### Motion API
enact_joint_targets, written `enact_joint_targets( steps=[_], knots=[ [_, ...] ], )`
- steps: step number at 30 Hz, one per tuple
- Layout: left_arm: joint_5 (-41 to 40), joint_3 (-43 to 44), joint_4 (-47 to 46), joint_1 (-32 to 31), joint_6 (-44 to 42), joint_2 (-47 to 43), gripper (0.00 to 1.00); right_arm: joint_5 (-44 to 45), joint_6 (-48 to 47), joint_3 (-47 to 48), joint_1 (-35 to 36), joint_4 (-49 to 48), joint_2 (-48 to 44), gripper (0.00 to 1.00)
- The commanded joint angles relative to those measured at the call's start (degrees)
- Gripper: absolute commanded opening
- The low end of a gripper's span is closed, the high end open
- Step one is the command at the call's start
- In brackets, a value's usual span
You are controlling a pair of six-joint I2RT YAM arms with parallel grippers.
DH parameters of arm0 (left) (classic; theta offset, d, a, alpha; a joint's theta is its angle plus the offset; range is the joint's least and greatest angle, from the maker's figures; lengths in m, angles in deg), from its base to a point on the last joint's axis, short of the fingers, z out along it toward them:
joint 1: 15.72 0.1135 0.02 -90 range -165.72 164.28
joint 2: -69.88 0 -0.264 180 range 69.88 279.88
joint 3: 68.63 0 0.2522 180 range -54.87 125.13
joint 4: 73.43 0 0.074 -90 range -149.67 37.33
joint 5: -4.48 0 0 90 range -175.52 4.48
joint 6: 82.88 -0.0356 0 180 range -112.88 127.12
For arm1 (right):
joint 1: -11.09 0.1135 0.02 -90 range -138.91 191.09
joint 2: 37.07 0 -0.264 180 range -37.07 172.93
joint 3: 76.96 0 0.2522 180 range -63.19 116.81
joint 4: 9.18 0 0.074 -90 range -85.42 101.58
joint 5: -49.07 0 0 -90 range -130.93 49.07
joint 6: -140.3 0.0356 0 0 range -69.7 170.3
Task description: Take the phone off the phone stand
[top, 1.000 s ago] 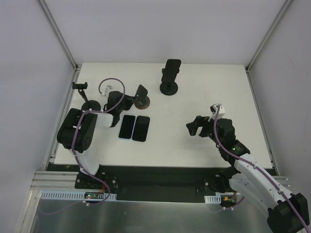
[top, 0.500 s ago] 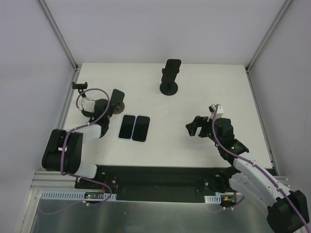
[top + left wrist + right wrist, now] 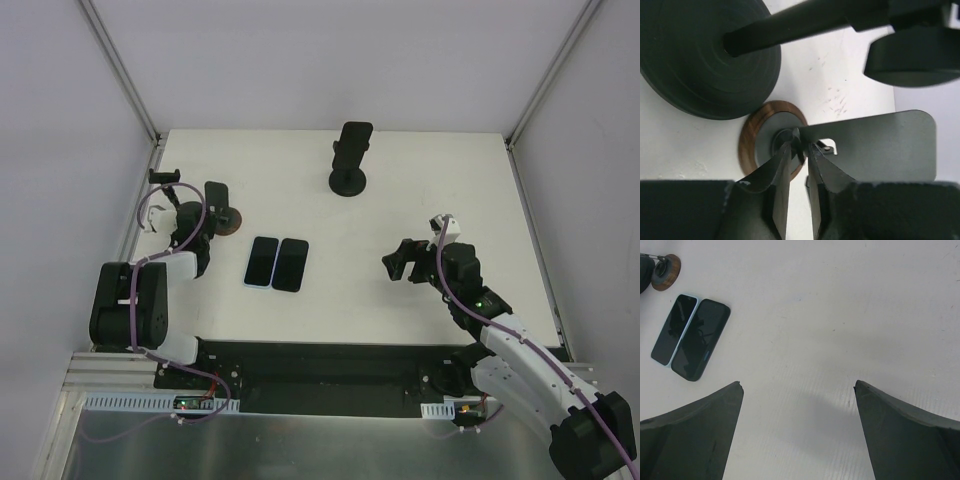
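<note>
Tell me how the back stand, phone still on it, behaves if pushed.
Probably top-heavy: the phone sits high on the stand, whose round base looks small, so a high push may tip it. Pushed low, it likely slides on the smooth table.

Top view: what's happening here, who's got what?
The left tool is starting to open around the stem of a small brown-based stand at the left side of the table, beside a round black base. That small stand's plate carries no phone. Two flat phones lie side by side mid-table. One upright phone sits in the far stand. The right tool hangs open over bare table, holding nothing.
</note>
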Motion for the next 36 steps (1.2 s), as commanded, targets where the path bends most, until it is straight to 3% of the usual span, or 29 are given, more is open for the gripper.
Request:
enact_joint_targets(
  steps=[1,11,17,22,27,30,36],
  knots=[
    [3.12,1.4,-1.26,1.09,1.01,0.5,0.24,0.26,-0.57,1.19,-0.26,-1.72,-0.84,0.96],
    [6.01,1.23,5.85,1.0,-0.65,-7.4,0.76,0.36,-1.01,3.03,-0.26,-1.63,-0.31,0.96],
    [12.07,-0.18,11.91,0.91,-6.54,-19.07,0.96,-1.66,-0.84,6.11,-0.26,-3.56,2.23,0.97],
    [17.43,2.18,20.87,0.38,-18.19,-29.54,0.99,-4.57,0.13,9.62,-0.26,-7.25,6.45,1.0],
    [22.44,8.34,34.47,0.38,-32.28,-40.18,0.99,-0.71,-1.52,16.55,-0.26,-9.19,12.77,0.96],
    [26.14,11.15,38.45,0.47,-41.84,-45.8,0.99,1.14,-2.85,23.58,-0.44,-9.1,19.1,0.96],
    [32.03,9.76,40.14,0.38,-53.2,-53.98,0.99,4.13,-6.19,39.22,-0.62,-10.24,34.21,0.96]
  ],
)
